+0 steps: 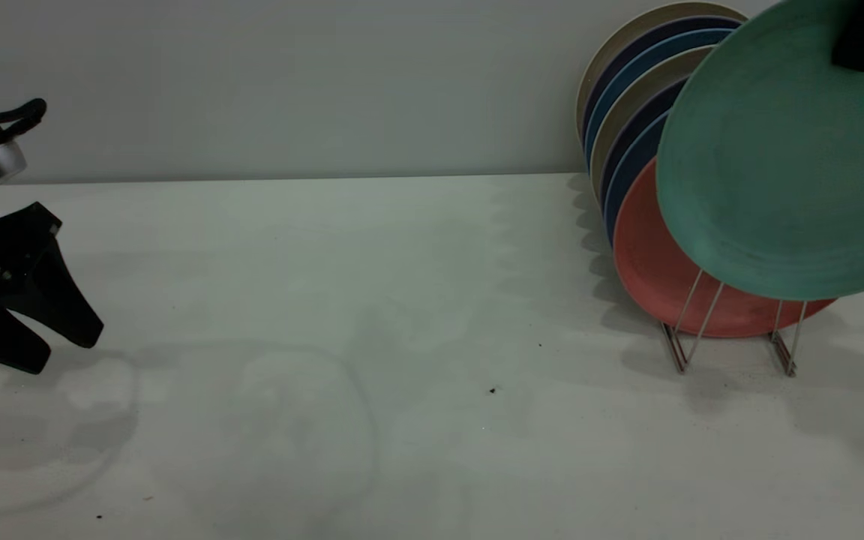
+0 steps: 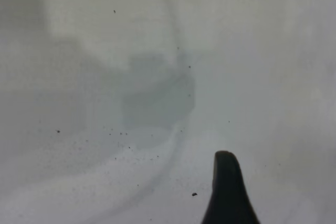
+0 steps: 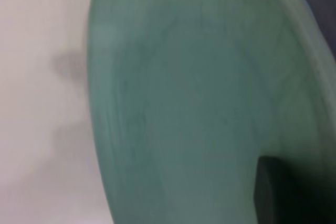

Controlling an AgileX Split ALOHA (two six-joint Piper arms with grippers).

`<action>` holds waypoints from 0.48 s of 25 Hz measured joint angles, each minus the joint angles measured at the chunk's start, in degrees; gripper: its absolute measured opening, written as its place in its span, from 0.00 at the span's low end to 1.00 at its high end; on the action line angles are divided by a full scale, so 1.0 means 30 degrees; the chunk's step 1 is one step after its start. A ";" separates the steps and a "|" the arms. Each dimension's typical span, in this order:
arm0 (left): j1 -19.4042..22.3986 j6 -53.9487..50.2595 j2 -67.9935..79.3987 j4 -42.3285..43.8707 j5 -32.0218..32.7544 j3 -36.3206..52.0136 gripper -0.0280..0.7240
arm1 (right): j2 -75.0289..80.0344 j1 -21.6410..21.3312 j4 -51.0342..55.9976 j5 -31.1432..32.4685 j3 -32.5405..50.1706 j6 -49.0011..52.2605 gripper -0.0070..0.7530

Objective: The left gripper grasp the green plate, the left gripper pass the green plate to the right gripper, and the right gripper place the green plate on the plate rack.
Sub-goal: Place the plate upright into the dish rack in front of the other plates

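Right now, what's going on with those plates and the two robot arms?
The right gripper holds the green plate by its upper edge, tilted in the air just in front of the plate rack. The rack already holds a salmon-pink plate at the front, with dark blue and beige plates behind it. The green plate is not yet in a slot. The left gripper is open and empty, off at the left side over the table.
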 joint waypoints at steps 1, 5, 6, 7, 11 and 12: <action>0.0000 0.0000 0.0000 0.0005 -0.0056 0.0000 0.75 | 0.0000 0.0083 0.0043 0.0000 0.0000 -0.0489 0.13; 0.0000 0.0000 0.0000 0.0021 -0.0136 0.0000 0.75 | -0.0082 0.0835 0.0025 0.0105 -0.0105 -0.1642 0.13; 0.0000 0.0000 0.0000 0.0021 -0.0156 0.0000 0.75 | -0.0103 0.0985 0.0025 0.0239 -0.0223 -0.1739 0.13; 0.0000 0.0000 0.0000 0.0021 -0.0182 0.0000 0.75 | -0.0128 0.1106 0.0025 0.0334 -0.0403 -0.1783 0.13; 0.0000 0.0000 0.0000 0.0021 -0.0200 0.0000 0.75 | -0.0165 0.1132 -0.0657 0.0423 -0.1286 -0.1390 0.13; 0.0000 0.0000 0.0000 0.0021 -0.0200 0.0000 0.75 | -0.0165 0.1132 -0.0908 0.0423 -0.1485 -0.1101 0.13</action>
